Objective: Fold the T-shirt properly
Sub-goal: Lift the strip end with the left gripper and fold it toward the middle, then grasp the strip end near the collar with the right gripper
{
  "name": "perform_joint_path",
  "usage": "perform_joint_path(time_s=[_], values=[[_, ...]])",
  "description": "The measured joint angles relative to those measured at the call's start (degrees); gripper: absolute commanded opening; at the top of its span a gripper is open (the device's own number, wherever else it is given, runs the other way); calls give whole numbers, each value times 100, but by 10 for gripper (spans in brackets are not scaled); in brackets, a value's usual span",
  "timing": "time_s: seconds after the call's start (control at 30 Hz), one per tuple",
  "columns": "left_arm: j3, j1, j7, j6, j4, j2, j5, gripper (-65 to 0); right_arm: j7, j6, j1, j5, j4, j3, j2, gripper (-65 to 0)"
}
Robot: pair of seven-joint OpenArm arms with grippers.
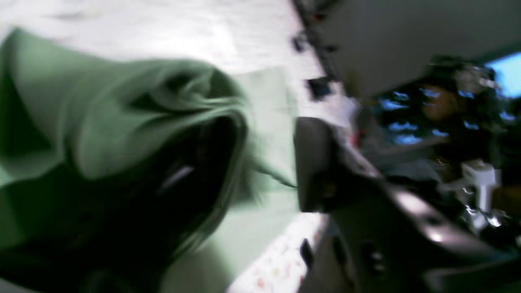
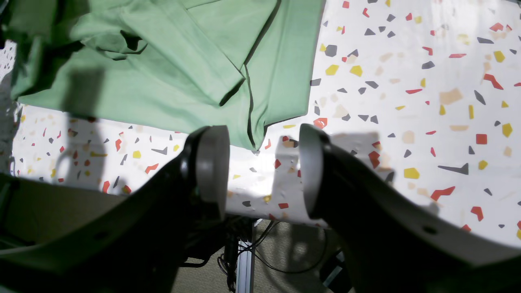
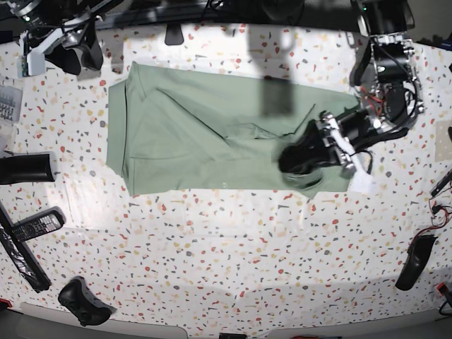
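Observation:
The pale green T-shirt [image 3: 198, 134] lies spread across the far half of the speckled table [image 3: 226, 268], with folds and wrinkles toward its right side. My left gripper [image 3: 293, 161] is well above that right part. The left wrist view is blurred. It shows a bunch of the T-shirt [image 1: 101, 114] draped over one dark finger, while the other finger [image 1: 313, 162] stands apart, so the left gripper [image 1: 260, 175] looks open. My right gripper [image 2: 260, 171] is open and empty, just off a corner of the T-shirt [image 2: 163, 73], near the table's far left edge [image 3: 81, 56].
Along the table's left edge are a black cylinder [image 3: 25, 168], remote controls [image 3: 32, 226] and a black game controller [image 3: 85, 302]. A dark object [image 3: 413, 263] lies at the right edge. Cables and floor [image 2: 244, 252] show below the table edge.

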Motion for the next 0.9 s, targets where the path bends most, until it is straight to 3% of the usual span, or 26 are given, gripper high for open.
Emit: perform_joint_path(time_s=[0.17,0.3,0.6,0.73,0.8,0.9], values=[[789,-11,330,-4,0,46,0,-328,0,2,0,0,0,0,0,-390],[859,-20,321,-2,0,28,13,-328,0,0,0,0,0,0,0,-390],[844,-199,330,-2,0,-782,15,-328,76,0,20,-4,0,0,-2,-390],[841,-188,129,-2,0,-1021,11,-328,632,-4,590,-938,-96,2,-2,-390],[839,-188,131,-4,0,-1029,11,-328,726,-479,1008,-1106,-282,0,-15,-389],[855,-188,136,-2,0,-1027,9,-328,546,-503,1482,-1362,-610,2,-4,-303]])
